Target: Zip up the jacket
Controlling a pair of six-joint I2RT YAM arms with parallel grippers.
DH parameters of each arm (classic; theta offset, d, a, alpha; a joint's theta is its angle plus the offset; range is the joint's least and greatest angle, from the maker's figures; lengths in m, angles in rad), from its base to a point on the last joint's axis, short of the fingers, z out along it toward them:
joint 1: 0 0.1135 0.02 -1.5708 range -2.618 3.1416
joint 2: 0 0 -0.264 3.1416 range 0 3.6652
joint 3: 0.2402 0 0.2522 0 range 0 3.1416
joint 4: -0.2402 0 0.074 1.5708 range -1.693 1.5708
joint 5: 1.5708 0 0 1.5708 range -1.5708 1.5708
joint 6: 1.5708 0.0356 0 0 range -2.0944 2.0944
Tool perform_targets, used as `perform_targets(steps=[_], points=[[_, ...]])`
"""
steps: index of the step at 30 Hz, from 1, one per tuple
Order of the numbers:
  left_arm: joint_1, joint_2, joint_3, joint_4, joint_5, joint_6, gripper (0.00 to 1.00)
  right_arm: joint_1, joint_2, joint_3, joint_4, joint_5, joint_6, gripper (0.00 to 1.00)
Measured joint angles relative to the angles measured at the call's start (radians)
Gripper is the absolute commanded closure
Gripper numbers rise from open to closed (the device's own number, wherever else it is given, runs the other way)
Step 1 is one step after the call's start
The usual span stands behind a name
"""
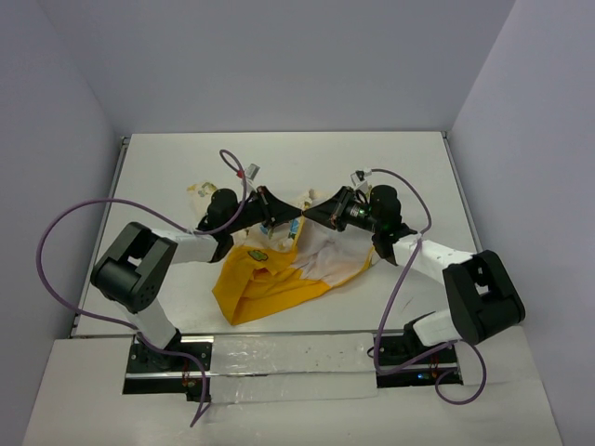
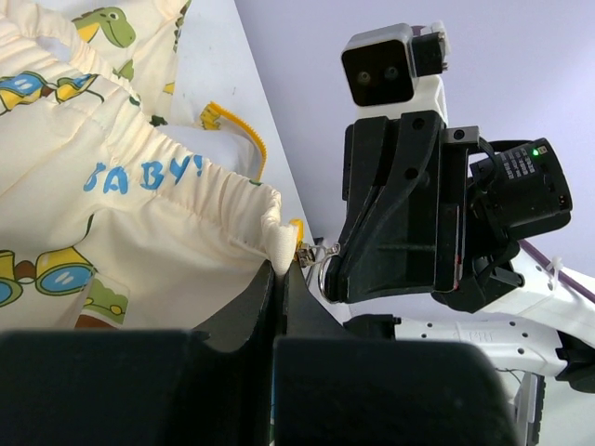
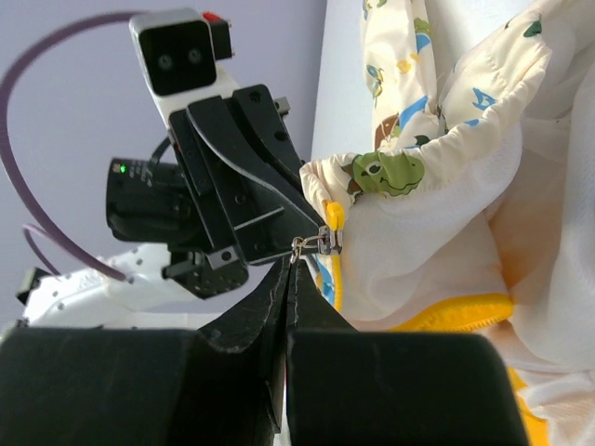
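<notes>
The jacket lies mid-table with its white lining up and its cream animal print at the far side. Both grippers meet nose to nose above its far edge. My left gripper is shut on the cream gathered hem corner beside the zipper; in the left wrist view its jaws stand closed on the fabric. My right gripper is shut on the metal ring pull of the zipper slider; its own tips are pressed together. The slider sits at the yellow zipper end.
White walls enclose the tabletop on three sides. A small cream scrap of the jacket lies at the far left by the left arm. Purple cables loop off both arms.
</notes>
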Motion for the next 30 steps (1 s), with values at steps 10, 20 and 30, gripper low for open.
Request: perform_targets(steps=[10,20,30], points=[[-0.021,0.007,0.000,0.019,-0.041,0.008,1.00,0.000,0.000,-0.012,0.015,0.059,0.109,1.00],[-0.022,0.119,0.000,0.170,-0.005,-0.087,1.00,0.011,0.031,-0.012,0.014,0.086,0.118,0.90],[-0.032,0.214,-0.027,0.309,0.086,-0.201,1.00,0.025,0.080,0.030,0.084,0.096,0.129,0.45]])
